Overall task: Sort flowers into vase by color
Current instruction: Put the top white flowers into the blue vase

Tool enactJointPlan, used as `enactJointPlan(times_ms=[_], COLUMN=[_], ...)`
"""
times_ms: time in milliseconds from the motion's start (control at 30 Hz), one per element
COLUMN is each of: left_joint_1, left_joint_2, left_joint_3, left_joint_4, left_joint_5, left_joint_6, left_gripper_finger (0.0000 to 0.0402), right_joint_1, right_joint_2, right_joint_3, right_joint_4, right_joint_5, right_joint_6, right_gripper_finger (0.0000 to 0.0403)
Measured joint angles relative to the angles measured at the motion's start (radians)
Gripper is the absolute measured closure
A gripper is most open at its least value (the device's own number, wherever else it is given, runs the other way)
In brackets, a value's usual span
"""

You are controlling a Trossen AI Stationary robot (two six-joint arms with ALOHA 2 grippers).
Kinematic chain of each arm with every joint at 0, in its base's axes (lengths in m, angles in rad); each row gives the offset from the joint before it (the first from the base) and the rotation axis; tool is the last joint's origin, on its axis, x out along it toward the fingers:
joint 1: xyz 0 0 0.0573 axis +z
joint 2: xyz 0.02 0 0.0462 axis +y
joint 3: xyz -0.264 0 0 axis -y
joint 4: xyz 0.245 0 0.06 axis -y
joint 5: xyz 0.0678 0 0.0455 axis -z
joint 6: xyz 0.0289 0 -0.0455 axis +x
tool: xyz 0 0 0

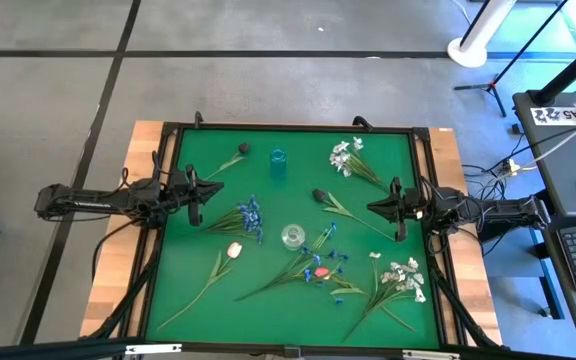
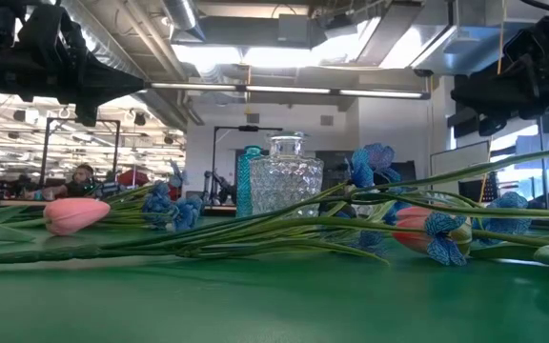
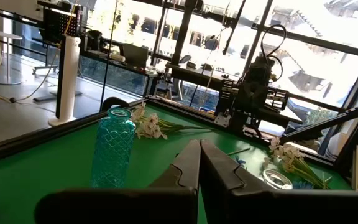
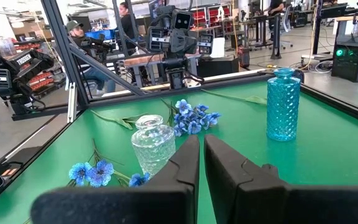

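Flowers lie flat on the green table (image 1: 188, 290). White sprigs (image 1: 346, 155) lie far right, more white ones (image 1: 403, 278) near right. Blue sprigs (image 1: 251, 216) lie left of centre, others (image 1: 323, 262) nearer. Also there are a pink tulip (image 1: 234, 250), a red bud (image 1: 321, 272) and dark buds (image 1: 243, 148), (image 1: 319, 195). A teal vase (image 1: 277, 163) and a clear glass vase (image 1: 292, 236) stand upright mid-table. My left gripper (image 1: 214, 191) hovers shut at the left edge, level. My right gripper (image 1: 371, 208) hovers shut at the right edge, facing inward.
The table has a raised black frame (image 1: 288, 128) all around. In the low view, long green stems (image 2: 255, 233) cross the near part of the table in front of the clear vase (image 2: 286, 176). Beyond the table, people sit at desks (image 4: 79, 37).
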Motion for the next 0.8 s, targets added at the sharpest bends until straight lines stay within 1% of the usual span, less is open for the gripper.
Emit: enactJointPlan(times_ms=[233, 300, 400, 467, 567, 633, 800], left_joint_1=[0.0, 0.0, 0.0, 0.0, 0.0, 0.0, 0.0], left_joint_2=[0.0, 0.0, 0.0, 0.0, 0.0, 0.0, 0.0], left_joint_3=[0.0, 0.0, 0.0, 0.0, 0.0, 0.0, 0.0], left_joint_4=[0.0, 0.0, 0.0, 0.0, 0.0, 0.0, 0.0], left_joint_5=[0.0, 0.0, 0.0, 0.0, 0.0, 0.0, 0.0], left_joint_6=[0.0, 0.0, 0.0, 0.0, 0.0, 0.0, 0.0], left_gripper_finger=[0.0401, 0.0401, 0.0401, 0.0401, 0.0401, 0.0401, 0.0401], right_joint_1=[0.0, 0.0, 0.0, -0.001, -0.001, -0.001, 0.0], right_joint_2=[0.0, 0.0, 0.0, 0.003, 0.026, 0.06, 0.219], right_joint_3=[0.0, 0.0, 0.011, 0.039, 0.129, 0.207, 0.417], right_joint_4=[0.073, 0.099, 0.128, 0.092, 0.035, -0.079, -0.322], right_joint_5=[0.009, 0.036, 0.117, 0.174, 0.229, 0.267, 0.401], right_joint_6=[0.0, -0.004, -0.007, -0.008, 0.006, 0.026, 0.082], right_gripper_finger=[0.0377, 0.0377, 0.0377, 0.0377, 0.0377, 0.0377, 0.0377])
